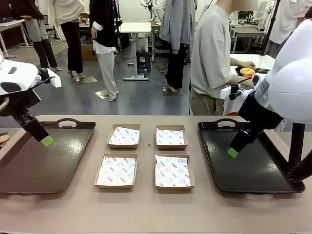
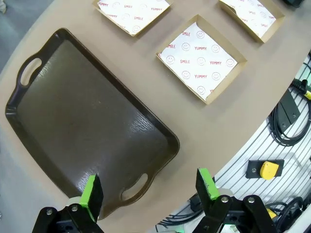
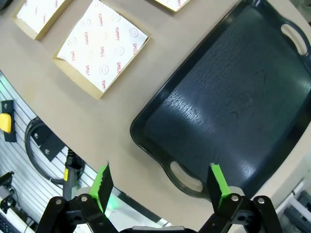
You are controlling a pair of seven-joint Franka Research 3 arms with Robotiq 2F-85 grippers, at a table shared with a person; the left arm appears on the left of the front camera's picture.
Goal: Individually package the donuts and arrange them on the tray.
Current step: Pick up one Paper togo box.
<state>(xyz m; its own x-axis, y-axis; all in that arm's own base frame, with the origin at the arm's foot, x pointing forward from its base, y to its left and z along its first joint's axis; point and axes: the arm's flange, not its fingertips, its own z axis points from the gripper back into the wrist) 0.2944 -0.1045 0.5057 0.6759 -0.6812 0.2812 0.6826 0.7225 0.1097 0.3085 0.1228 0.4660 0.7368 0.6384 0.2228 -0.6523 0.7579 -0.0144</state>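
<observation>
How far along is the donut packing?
Done: four paper-lined boxes are laid out between the left tray and right tray. In hand: nothing; both pairs of jaws hang open over the trays. Left: everything; boxes and trays are bare, and a person stands by what may be the donuts.

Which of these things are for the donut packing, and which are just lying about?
For the job: four paper-lined boxes, left tray, right tray, donuts beside the person's hand.
Lying about: black cables and a yellow-button box below the table edge.
</observation>
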